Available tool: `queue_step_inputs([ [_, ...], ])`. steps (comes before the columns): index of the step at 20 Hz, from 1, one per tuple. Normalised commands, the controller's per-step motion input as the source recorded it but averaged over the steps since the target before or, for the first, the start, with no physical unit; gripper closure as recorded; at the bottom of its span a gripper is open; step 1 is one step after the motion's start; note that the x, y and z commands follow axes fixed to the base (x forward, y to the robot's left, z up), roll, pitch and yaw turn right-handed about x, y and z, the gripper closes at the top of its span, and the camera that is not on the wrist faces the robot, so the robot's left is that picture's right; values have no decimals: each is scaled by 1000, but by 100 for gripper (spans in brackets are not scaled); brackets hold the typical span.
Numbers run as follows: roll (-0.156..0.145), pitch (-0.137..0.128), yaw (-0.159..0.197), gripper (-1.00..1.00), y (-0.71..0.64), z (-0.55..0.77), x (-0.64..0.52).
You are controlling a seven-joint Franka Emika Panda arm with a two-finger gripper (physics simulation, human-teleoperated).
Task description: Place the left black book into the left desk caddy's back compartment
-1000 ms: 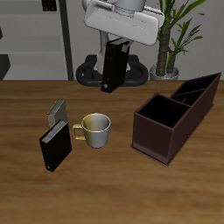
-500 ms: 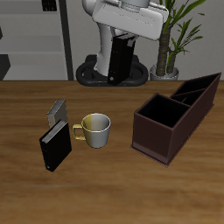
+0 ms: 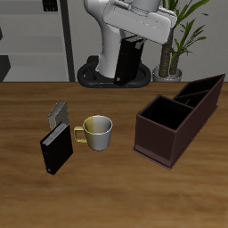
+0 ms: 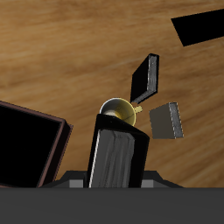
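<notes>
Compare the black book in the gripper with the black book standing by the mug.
The left black book hangs in the gripper, above the table; the other black book stands on the wood beside the mug, with a smaller grey book behind it. Both are thin, black, upright.

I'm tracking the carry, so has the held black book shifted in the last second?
Yes. The left black book, held in the claw, has moved up and sideways toward the left desk caddy, judged against the still mug.

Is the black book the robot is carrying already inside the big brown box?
No, the left black book hangs in the pincer high above the table, apart from the left desk caddy.
</notes>
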Motion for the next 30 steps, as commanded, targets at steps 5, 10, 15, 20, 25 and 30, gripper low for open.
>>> queue_step_inputs([
  [5, 33, 21, -20, 100, 257, -121, -289],
  [10, 2, 24, 0, 100, 216, -159, -260],
  [15, 42, 17, -13, 100, 219, -117, -304],
  [20, 32, 6, -23, 100, 230, -46, -217],
  [25, 12, 23, -32, 100, 214, 6, -117],
  [30, 42, 9, -32, 100, 280, 33, -122],
])
